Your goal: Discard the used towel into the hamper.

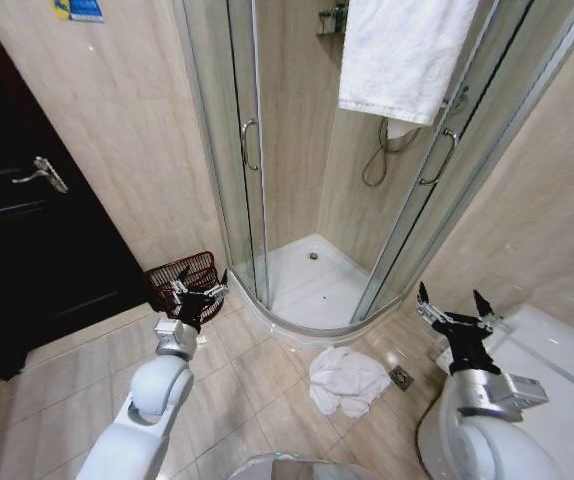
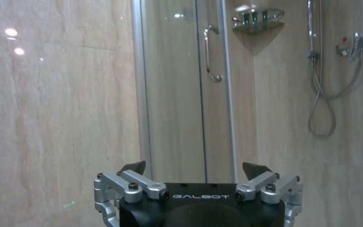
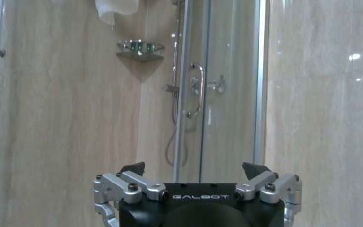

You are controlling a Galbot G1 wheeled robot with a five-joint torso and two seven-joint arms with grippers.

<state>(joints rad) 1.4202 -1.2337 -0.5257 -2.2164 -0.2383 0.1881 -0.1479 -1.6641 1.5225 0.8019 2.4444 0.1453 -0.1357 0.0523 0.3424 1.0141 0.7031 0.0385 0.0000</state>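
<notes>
A beige-tiled bathroom with a tiled floor (image 1: 237, 385) spreads out below the robot, a curved glass shower cabin (image 1: 297, 200) in the corner ahead. Nearest, both arms are raised at either side: the left gripper (image 1: 195, 283) hangs above the floor on the left, just in front of the hamper, its fingers spread wide and holding nothing; the right gripper (image 1: 454, 310) is up on the right, beside a white fixture (image 1: 557, 370), also wide open and empty. Between the arms, a crumpled white towel (image 1: 347, 380) lies on the floor, close to a small floor drain (image 1: 401, 378) and just outside the shower's curved threshold. Farther back on the left, the hamper (image 1: 182, 280), a dark reddish-brown wicker basket, stands against the wall between the dark door (image 1: 27, 230) and the shower cabin. Farther still, a second white towel (image 1: 402, 55) hangs over the top of the cabin's glass, and a shower hose (image 1: 377, 160) loops down the wall inside.
</notes>
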